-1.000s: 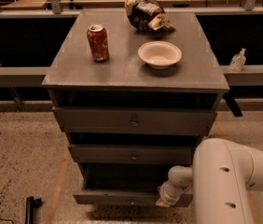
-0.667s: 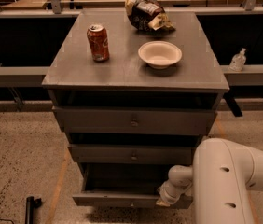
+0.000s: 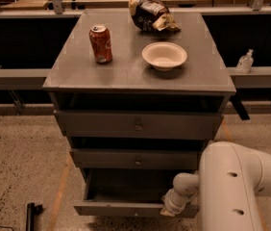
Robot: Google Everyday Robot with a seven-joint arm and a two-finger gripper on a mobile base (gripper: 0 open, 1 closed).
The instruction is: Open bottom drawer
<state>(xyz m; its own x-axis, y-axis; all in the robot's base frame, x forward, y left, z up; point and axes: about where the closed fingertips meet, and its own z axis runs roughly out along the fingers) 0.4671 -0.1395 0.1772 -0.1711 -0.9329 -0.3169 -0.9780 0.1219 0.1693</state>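
The bottom drawer (image 3: 126, 209) is the lowest of three grey drawers in the cabinet and stands pulled out toward me, its dark inside showing. A small knob sits at the middle of its front panel. My gripper (image 3: 170, 209) is at the right end of that front panel, at the tip of the white arm (image 3: 236, 186) that fills the lower right. The arm's wrist hides most of the gripper.
On the cabinet top (image 3: 126, 76) stand a red soda can (image 3: 100, 43), a white bowl (image 3: 164, 55) and a crumpled chip bag (image 3: 151, 9). The middle drawer (image 3: 136, 159) and top drawer (image 3: 138, 125) are shut. A small bottle (image 3: 245, 61) sits on the right ledge. A dark tool (image 3: 30, 214) lies on the floor.
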